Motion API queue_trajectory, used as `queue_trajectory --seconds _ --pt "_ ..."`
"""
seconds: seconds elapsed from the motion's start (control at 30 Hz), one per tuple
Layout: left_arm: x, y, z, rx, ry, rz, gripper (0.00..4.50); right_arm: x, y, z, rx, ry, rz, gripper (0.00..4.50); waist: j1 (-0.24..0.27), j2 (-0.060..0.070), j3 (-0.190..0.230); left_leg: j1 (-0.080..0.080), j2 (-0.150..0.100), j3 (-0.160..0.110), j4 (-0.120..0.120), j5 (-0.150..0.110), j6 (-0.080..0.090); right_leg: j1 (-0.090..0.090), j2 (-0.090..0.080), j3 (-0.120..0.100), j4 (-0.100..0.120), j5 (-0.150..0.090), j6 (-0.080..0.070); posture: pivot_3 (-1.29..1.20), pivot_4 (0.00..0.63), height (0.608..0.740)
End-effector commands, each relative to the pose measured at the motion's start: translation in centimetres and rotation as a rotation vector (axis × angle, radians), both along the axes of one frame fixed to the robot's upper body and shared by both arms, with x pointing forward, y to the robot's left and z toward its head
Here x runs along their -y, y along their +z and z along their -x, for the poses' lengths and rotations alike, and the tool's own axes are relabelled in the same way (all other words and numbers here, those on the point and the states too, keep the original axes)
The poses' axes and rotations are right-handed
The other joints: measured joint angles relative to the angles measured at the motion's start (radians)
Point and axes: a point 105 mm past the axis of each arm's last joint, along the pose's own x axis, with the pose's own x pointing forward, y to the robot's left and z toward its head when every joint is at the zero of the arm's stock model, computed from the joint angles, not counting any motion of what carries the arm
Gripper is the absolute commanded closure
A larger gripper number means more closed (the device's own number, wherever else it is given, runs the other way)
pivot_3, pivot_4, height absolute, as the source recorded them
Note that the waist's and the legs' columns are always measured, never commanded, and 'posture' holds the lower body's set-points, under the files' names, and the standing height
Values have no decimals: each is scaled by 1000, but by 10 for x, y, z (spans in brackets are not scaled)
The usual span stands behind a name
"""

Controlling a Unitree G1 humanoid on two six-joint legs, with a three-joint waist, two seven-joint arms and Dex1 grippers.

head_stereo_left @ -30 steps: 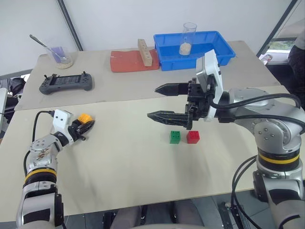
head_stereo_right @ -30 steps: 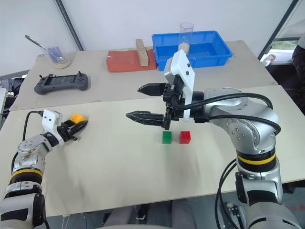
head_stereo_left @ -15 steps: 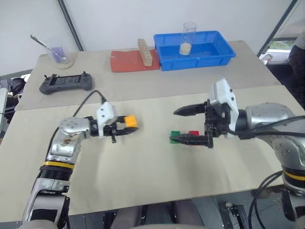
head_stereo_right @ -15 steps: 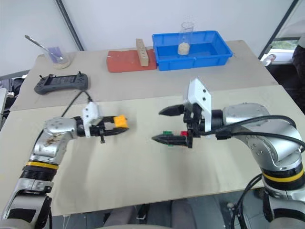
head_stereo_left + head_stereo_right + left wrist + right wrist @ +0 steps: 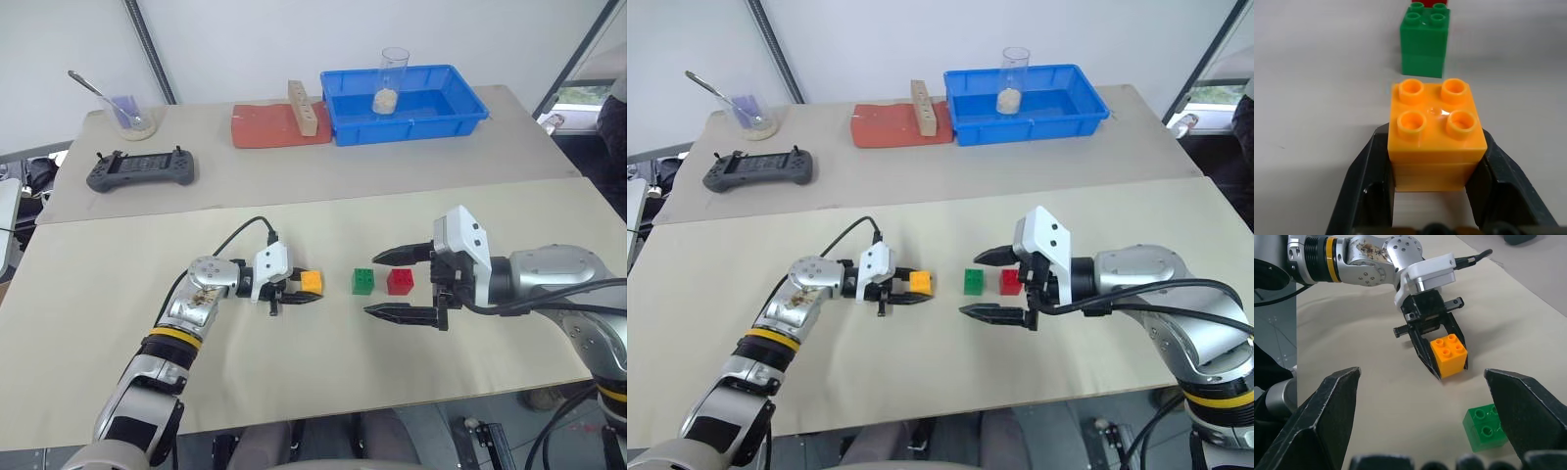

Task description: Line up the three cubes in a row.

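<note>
Cubes come first: the green cube [image 5: 362, 281] and the red cube [image 5: 399, 281] already sit side by side on the tabletop [image 5: 294, 382], close together but with a small gap. So two of the three look lined up.

The orange cube [image 5: 312, 282] is not set down on its own yet. The left pincer [image 5: 305, 292] is squeezed tight around it, one black finger on each side. The green cube is just past the tips of this pincer, straight ahead of it, and the red one is right behind the green one. So the orange cube looks almost in line with the other two.

The right pincer [image 5: 399, 286] is wide apart and holds nothing. The red cube sits near its tips.

What is left, I think, is letting go of the orange cube next to the green one.
</note>
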Motion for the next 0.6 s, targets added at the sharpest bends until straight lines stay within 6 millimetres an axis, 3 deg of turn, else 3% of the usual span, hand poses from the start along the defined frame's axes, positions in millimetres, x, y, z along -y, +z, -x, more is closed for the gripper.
queue_trajectory --seconds 0.03,0.5,0.6 --pt "5 6 -4 40 -16 6 3097 3 11 -1 67 -9 -13 0 0 0 0 0 0 0 0 0 0 0 1 0 0 0 0 0 150 740" --pt "23 1 -6 36 -47 20 3097 3 13 -5 74 -28 -13 0 0 0 0 -1 0 0 1 0 1 0 1 0 0 0 1 0 150 740" --pt "24 2 -6 38 -54 24 1735 4 12 -6 72 -32 -10 0 0 0 0 -1 0 0 1 0 1 0 1 0 0 0 1 0 150 740"
